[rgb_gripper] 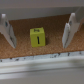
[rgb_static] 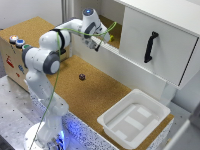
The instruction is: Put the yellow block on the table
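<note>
Reaching into the cabinet, the hand [rgb_gripper: 36,31] nears the yellow block [rgb_gripper: 36,37], fingers spread.

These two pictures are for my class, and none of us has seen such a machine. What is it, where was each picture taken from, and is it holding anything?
The white jointed machine is a robot arm standing beside a cork-topped table. One picture comes from a camera off to the side; the other from a camera on the arm's wrist, looking between its fingers. The pincer at the arm's end reaches into an open white cabinet. In the wrist view it stands open short of a small yellow block marked with a 1, and holds nothing yet. On the table lie a small dark block and a white tray.
</note>
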You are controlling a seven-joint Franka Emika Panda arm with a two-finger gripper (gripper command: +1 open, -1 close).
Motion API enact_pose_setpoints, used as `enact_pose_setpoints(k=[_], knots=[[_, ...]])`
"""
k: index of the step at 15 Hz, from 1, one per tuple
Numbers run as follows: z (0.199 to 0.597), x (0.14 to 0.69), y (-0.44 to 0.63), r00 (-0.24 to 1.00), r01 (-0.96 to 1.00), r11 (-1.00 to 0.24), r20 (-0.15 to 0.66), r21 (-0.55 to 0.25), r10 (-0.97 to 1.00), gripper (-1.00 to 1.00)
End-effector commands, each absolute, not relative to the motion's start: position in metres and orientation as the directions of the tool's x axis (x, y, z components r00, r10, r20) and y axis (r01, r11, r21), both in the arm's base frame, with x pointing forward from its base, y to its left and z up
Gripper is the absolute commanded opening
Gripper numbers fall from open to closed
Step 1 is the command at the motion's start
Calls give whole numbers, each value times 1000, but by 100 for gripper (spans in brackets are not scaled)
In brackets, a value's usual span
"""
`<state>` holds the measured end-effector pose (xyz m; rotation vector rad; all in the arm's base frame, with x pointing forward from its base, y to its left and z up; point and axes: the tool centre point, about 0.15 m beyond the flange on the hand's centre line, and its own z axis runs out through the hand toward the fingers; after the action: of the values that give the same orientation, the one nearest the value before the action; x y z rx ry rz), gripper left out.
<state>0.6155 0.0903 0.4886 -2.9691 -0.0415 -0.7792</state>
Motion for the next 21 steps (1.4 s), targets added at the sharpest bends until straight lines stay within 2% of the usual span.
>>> enact_pose_setpoints(k=[1,5,9,10,17,21], knots=[[476,676,92,913,114,-993,389,45,122,100],[466,690,94,889,140,-987,429,78,160,100],[461,703,97,879,129,-989,454,66,145,100],[460,706,97,881,131,-989,450,67,147,-100],[459,705,103,874,125,-991,468,49,133,-100],[475,694,105,860,106,-993,498,47,116,-100]])
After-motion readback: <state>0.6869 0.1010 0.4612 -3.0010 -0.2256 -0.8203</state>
